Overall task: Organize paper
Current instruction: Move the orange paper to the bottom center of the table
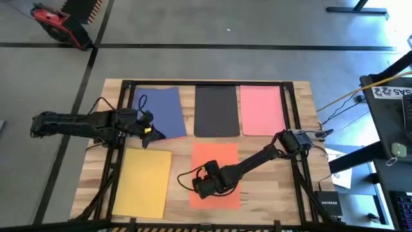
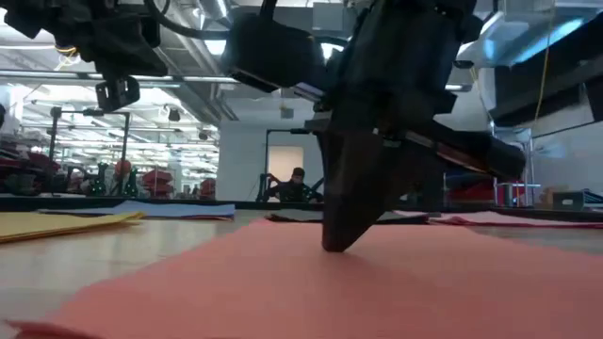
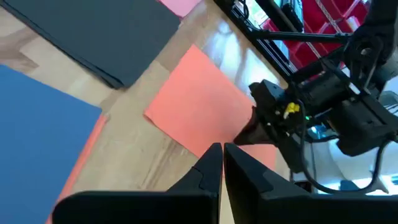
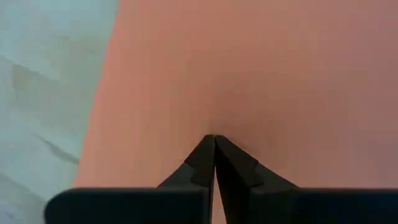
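Five paper sheets lie flat on the wooden table (image 1: pixel 183 145): blue (image 1: pixel 159 111), black (image 1: pixel 217 111) and pink (image 1: pixel 261 109) in the far row, yellow (image 1: pixel 143 182) and orange (image 1: pixel 222 158) in the near row. My right gripper (image 1: pixel 201 187) is shut, with its tips down on the orange sheet (image 4: pixel 249 62) near the sheet's near left part. My left gripper (image 1: pixel 149 132) is shut and holds nothing. It hangs above the table (image 2: pixel 118 94) by the blue sheet's near right corner. My right gripper presses its shut fingertips (image 2: pixel 334 243) down on the orange sheet's top face (image 4: pixel 214 127), a little in from its left edge. The fingers come from above, slanting down. The sheet lies flat on the table under them.
Black rails (image 1: pixel 293 116) run along the table's sides and far edge. A red tool (image 1: pixel 58 22) lies on the floor beyond the far left corner. A person (image 2: pixel 297 184) sits in the room behind the table. Bare wood shows between the yellow and orange sheets.
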